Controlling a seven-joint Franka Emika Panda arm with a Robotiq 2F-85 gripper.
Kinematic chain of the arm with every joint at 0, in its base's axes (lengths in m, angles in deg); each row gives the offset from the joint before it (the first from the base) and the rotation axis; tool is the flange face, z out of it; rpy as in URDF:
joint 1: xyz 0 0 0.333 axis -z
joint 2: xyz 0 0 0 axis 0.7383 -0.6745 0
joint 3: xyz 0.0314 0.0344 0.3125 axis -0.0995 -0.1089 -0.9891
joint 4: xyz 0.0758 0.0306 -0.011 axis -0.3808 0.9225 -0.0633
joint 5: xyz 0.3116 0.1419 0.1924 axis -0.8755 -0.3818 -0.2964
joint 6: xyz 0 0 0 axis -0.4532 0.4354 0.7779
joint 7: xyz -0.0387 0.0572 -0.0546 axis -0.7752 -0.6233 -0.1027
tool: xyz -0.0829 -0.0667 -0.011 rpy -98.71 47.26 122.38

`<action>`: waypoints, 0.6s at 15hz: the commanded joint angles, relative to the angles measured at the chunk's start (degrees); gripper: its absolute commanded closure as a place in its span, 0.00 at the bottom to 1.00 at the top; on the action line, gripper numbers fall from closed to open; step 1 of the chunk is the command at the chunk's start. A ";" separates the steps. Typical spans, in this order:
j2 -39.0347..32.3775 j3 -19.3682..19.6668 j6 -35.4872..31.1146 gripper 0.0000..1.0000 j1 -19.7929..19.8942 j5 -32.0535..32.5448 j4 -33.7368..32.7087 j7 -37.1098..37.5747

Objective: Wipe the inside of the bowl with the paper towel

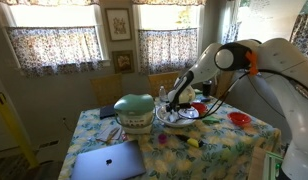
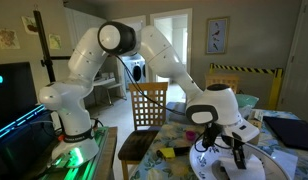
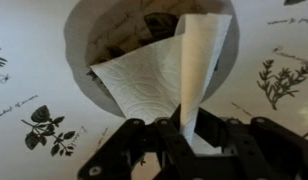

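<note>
In the wrist view my gripper is shut on the paper towel, a white sheet with one fold standing up between the fingers. The sheet hangs down over the bowl, covering part of its inside; a speckled patch shows at the top. In an exterior view the gripper is low over the bowl, beside the green pot. In an exterior view the gripper is low over the bowl's inside; the towel is visible there.
A pale green lidded pot stands next to the bowl. A grey laptop lies at the table's front. A small red dish sits to the right. A wooden chair stands by the table. The tablecloth is floral.
</note>
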 commanded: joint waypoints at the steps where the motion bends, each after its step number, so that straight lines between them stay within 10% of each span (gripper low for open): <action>1: -2.05 -2.96 0.00 0.97 1.72 -2.63 -2.91 -0.56; 9: -1.76 -0.99 9.33 0.97 -0.07 -0.50 -2.99 -1.18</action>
